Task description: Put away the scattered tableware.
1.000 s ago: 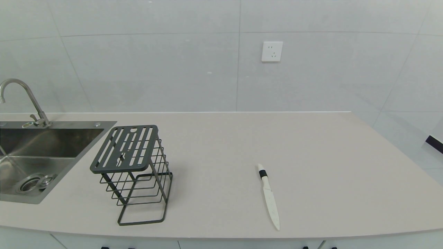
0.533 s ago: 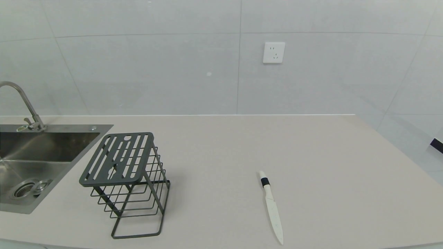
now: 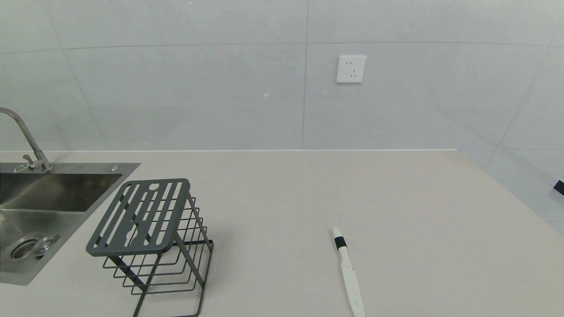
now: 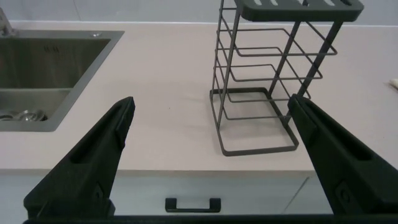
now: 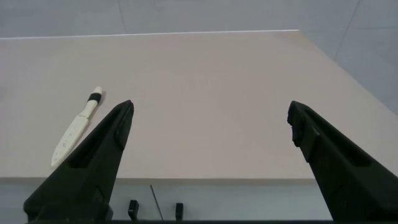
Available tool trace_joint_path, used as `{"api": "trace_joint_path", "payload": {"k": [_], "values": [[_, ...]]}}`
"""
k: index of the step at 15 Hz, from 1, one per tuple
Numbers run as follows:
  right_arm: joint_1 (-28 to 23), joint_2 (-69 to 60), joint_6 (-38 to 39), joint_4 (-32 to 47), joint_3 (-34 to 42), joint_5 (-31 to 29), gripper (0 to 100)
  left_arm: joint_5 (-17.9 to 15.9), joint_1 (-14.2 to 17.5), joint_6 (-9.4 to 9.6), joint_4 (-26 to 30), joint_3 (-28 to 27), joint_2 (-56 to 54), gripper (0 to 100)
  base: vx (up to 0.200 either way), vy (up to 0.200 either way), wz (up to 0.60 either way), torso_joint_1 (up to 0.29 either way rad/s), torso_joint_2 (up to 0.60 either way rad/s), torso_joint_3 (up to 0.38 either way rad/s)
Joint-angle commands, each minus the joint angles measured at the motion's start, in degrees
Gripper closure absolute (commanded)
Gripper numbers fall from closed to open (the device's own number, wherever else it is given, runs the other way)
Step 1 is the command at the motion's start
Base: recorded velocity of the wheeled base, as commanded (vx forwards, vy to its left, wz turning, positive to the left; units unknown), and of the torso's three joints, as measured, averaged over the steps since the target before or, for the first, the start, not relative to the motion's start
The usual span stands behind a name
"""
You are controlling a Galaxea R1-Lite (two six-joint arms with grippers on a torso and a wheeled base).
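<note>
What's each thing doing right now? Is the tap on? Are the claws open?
Knife: lying flat on the counter.
Knife rack: standing upright, slots unfilled.
Faucet: off, no water running.
Wall socket: nothing plugged in.
Left claw: open.
Right claw: open.

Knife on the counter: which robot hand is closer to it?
Right. The right gripper hangs before the counter edge with the knife just ahead. The left gripper faces the rack, with the knife off to the rack's right.
</note>
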Motion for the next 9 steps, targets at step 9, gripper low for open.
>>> {"api": "trace_joint_path", "payload": {"k": [9], "values": [[0.0, 0.1, 0.0, 0.0, 0.0, -0.1, 0, -0.1, 0.0, -0.01, 0.0, 0.0, 0.1, 0, 0.000, 0.000, 0.00, 0.083, -0.09, -0.002]]}}
